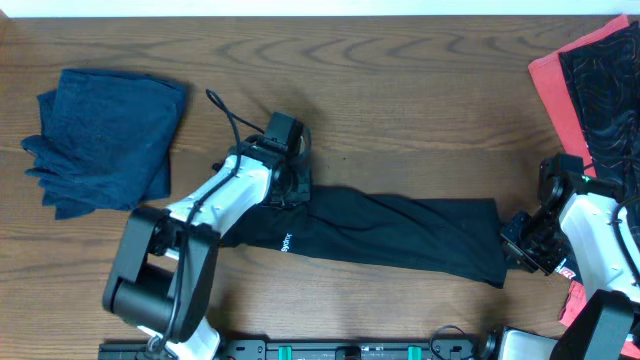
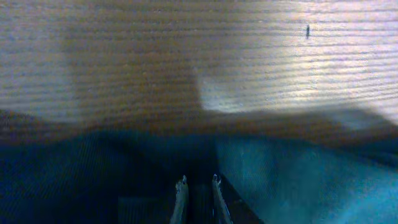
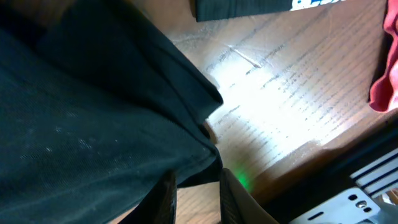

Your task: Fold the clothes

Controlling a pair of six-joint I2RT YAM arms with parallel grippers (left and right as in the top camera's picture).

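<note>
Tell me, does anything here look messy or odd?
Mildly: the blue cloth at far left is folded raggedly, edges uneven, and the red garment and patterned one are bunched at the right edge. The black garment lies wrinkled.

Overhead, the left arm (image 1: 225,190) covers the black garment's (image 1: 400,228) left end near the middle of the table (image 1: 420,90), hiding the left gripper (image 2: 198,183). Its wrist view is blurred, its fingers (image 2: 181,199) are cut off by the bottom edge, and whether they pinch cloth cannot be told. The garment's white logo (image 1: 284,241) is too small to read. Near the table's right edge, the right gripper (image 3: 196,180) has its tips hidden overhead beneath its own body, and its hold on the hem is unclear. At the far right corner, the red garment (image 1: 548,88) and the patterned garment (image 1: 605,90) run out of frame.
</note>
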